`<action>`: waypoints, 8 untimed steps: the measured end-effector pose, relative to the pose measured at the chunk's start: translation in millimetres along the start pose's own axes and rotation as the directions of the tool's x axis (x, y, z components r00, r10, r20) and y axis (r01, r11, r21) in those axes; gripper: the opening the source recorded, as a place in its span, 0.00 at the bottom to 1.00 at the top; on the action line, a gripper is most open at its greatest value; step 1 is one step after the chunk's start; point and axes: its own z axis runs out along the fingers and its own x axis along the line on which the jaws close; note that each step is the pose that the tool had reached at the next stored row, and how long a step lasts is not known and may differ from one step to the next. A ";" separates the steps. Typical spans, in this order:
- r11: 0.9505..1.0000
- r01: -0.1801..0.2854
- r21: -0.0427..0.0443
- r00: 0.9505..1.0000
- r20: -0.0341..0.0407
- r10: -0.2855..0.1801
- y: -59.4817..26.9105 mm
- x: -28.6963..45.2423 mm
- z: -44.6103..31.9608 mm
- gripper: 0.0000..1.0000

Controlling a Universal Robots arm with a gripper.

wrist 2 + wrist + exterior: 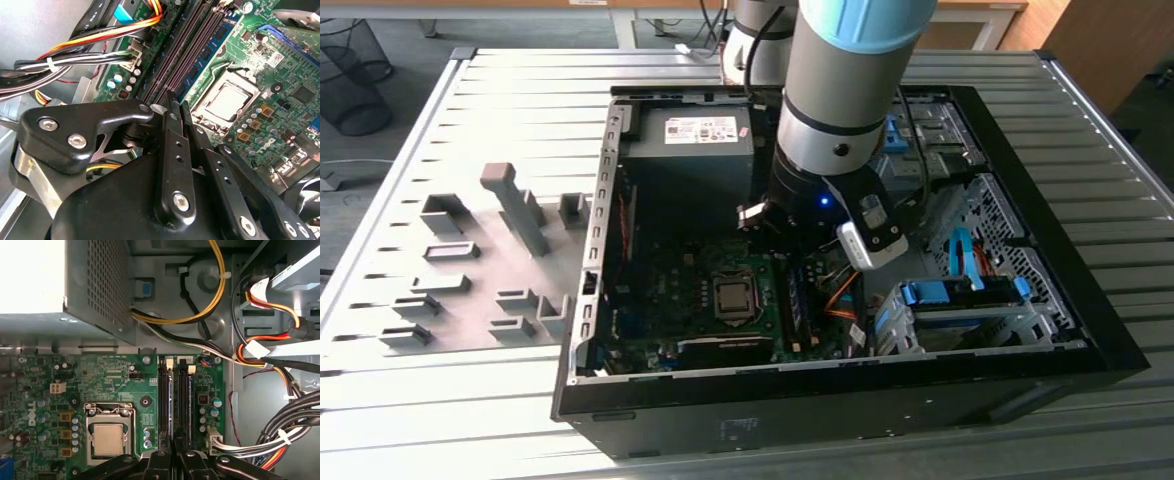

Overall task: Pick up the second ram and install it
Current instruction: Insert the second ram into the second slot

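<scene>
The gripper [172, 107], fingers nearly closed, hangs over the memory slots [175, 405], where we see the second ram [190, 407] seated; we judge installation nearly done, needing only firm downward seating.

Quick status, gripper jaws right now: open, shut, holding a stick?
Gripper: jaws nearly shut, most likely with something thin between them, tips low over the memory slots on the motherboard.

arm reaching down into the computer case [1067, 352], gripper [176, 107] fingers [171, 150] nearly closed just above its motherboard [115, 385]
</scene>
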 end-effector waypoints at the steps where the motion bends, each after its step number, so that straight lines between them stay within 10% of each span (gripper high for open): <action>1: 1.000 0.000 0.000 1.000 0.000 0.000 -0.4 0.1 0.8 0.14; 8: 1.000 0.000 0.000 1.000 0.000 0.000 -1.3 0.7 9.9 0.14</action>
